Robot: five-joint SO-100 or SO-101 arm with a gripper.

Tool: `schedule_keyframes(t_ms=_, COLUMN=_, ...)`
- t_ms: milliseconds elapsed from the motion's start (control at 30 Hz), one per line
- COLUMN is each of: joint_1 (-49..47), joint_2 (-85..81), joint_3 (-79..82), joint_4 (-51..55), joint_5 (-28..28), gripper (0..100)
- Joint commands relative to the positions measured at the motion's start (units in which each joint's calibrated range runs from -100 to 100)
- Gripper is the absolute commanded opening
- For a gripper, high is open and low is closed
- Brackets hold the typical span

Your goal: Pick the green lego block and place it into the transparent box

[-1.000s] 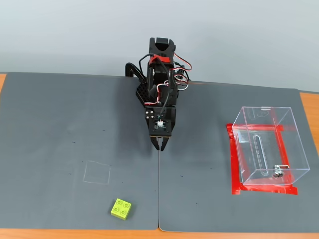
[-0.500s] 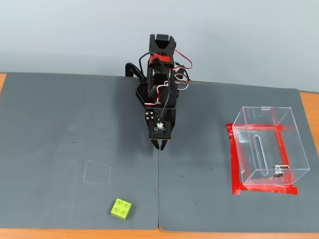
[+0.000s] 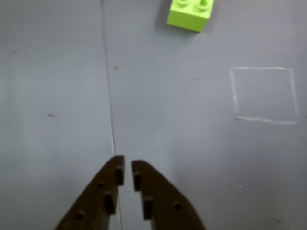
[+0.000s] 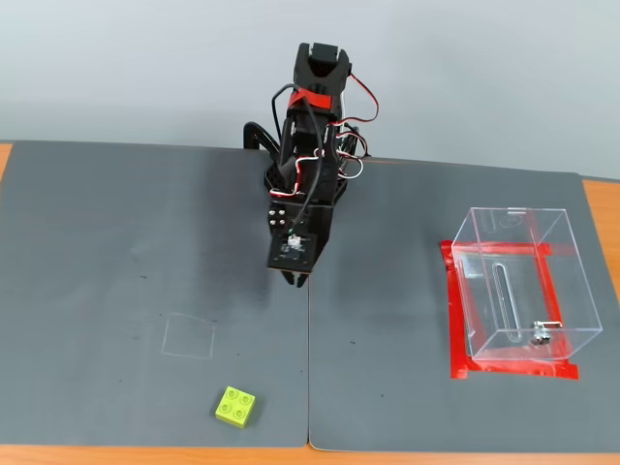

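The green lego block [image 4: 236, 406] lies on the grey mat near the table's front edge, left of the seam; in the wrist view the block [image 3: 190, 13] sits at the top, partly cut off. My gripper [image 4: 294, 279] hangs above the mat's middle, well behind the block, its jaws nearly touching with nothing between them. In the wrist view the gripper [image 3: 126, 166] points up the frame, just right of the seam. The transparent box [image 4: 523, 289] stands at the right on red tape, a small metal fitting at its lower front edge.
A faint chalk square [image 4: 189, 336] is drawn on the mat behind the block, also seen as a chalk square [image 3: 264, 95] in the wrist view. A seam [image 4: 309, 387] splits the two grey mats [image 4: 116, 252]. Orange table edge [image 4: 601, 208] shows at the right.
The arm has lifted and swung slightly left in the fixed view; the gripper tip moved from the seam to just left of it. Block and box have not moved.
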Motion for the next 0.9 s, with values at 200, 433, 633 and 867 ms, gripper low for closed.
schedule_keyframes(t_ms=200, joint_1=4.5, joint_2=13.2, joint_3=-12.0, joint_4=-1.7, joint_5=-0.2, gripper=3)
schedule_keyframes(t_ms=433, joint_1=5.9, joint_2=23.9, joint_3=-19.1, joint_4=-6.7, joint_5=0.1, gripper=18)
schedule_keyframes(t_ms=633, joint_1=6.4, joint_2=31.5, joint_3=-25.4, joint_4=-7.2, joint_5=0.2, gripper=30)
schedule_keyframes(t_ms=867, joint_1=5.8, joint_2=39.8, joint_3=-30.6, joint_4=-13.4, joint_5=0.2, gripper=36)
